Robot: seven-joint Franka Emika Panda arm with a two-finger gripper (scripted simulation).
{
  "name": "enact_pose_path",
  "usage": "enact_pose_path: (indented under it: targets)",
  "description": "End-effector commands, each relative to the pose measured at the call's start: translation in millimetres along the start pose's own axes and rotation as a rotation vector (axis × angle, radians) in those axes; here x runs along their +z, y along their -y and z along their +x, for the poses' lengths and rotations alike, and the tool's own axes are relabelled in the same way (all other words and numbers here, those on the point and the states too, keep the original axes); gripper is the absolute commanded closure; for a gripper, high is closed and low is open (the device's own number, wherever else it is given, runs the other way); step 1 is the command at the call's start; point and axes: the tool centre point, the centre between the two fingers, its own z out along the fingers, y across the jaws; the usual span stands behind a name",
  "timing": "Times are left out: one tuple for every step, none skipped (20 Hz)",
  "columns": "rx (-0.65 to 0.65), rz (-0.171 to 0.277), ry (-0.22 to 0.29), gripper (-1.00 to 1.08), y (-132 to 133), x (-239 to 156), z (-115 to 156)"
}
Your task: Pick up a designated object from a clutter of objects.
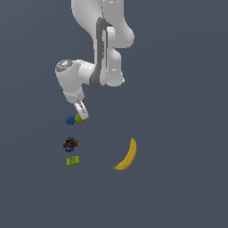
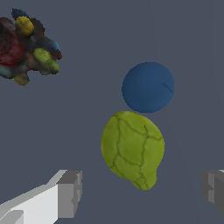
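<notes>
With the gripper [image 2: 142, 192] spread wide over the olive-green pear [image 2: 132, 148], which lies just beside the blue ball [image 2: 148, 86], I should centre on the body before closing, sparing the ball.

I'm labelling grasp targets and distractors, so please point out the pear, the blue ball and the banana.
pear [image 2: 132, 148]: wrist view, middle of its rounded body.
blue ball [image 2: 148, 87]: wrist view, centre of the sphere.
banana [image 1: 128, 156]: exterior view, middle of its curved body.
</notes>
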Motion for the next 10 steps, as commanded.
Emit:
enact_pose_path:
  targets:
    - [0.001,-0.001,0.000,-0.92,-0.5,5.4,-0.2]
    - [0.001,-0.001,0.000,-0.92,-0.8,8.6,-0.2]
    - [0.001,-0.001,0.000,-0.92,-0.8,12.2,-0.4]
    - [0.002,-0.001,0.000,-0.92,-1.1,16.3,-0.3]
    - [0.003,-0.001,0.000,-0.92,-1.3,20.9,-0.3]
    - [0.003,-0.001,0.000,-0.92,-1.2,25.7,-0.5]
    - [0.004,-0.001,0.000,-0.92,-1.5,30.1,-0.4]
    - [0.005,-0.001,0.000,-0.92,-1.7,34.0,-0.4]
    - [0.005,-0.001,0.000,-0.92,-1.6,37.4,-0.5]
    - [0.005,-0.001,0.000,-0.92,-1.8,40.3,-0.5]
